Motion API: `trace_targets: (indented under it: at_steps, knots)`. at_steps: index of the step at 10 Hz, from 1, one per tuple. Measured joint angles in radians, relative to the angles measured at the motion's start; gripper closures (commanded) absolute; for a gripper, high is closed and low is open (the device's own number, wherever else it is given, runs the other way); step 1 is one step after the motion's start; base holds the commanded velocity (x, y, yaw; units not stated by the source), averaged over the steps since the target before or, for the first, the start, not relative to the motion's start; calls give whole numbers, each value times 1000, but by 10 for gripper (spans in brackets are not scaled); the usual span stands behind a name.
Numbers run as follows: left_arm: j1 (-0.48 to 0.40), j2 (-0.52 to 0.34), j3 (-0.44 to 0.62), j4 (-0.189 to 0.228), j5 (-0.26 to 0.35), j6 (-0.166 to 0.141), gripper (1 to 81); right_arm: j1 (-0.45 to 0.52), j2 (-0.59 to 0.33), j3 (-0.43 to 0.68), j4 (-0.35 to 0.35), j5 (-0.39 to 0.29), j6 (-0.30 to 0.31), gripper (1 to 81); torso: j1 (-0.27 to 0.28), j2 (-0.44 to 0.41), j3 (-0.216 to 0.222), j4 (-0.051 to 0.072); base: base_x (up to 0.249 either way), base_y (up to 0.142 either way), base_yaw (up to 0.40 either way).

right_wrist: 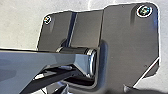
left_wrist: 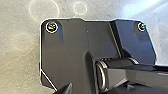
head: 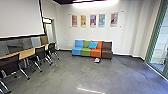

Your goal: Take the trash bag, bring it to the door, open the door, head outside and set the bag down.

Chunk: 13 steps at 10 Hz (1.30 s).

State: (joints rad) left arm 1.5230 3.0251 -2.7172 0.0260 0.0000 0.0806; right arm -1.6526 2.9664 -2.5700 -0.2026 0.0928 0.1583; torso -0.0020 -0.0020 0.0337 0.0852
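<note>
Facing coloured seats [head: 85,52] with a pale object [head: 97,60] on the floor [head: 72,72] before them. Cannot tell opening or hold of left end effector [left_wrist: 98,88] or right end effector [right_wrist: 96,89].

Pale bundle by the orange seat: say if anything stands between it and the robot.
Nothing visible does: grey floor runs up to the bundle, with chairs off left and the orange seat behind it.

No words, numbers or signs can be read. The posters [head: 93,20] on the wall [head: 63,37] perhaps bear lettering, too small to tell.
</note>
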Motion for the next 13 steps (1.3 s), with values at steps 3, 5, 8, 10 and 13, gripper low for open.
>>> trace_targets:
  at_steps: [3,5,8,10,13]
  knots:
    - [-21,4,0,0,-8,0,10,9,-1,3,-2,1,-7,10,2,1,0,0,119,0,0]
    - [-3,3,0,0,0,0,10,3,0,3,-3,1,-5,10,1,1,0,0,172,0,0]
    - [-17,9,1,0,-4,0,10,1,0,3,-5,4,-7,10,3,1,0,0,179,0,0]
    - [-10,9,1,0,-1,0,10,0,1,3,-5,4,-7,10,3,1,0,0,179,0,0]
    - [-12,9,1,0,-2,0,10,1,1,3,-5,3,-7,10,3,1,0,0,180,0,0]
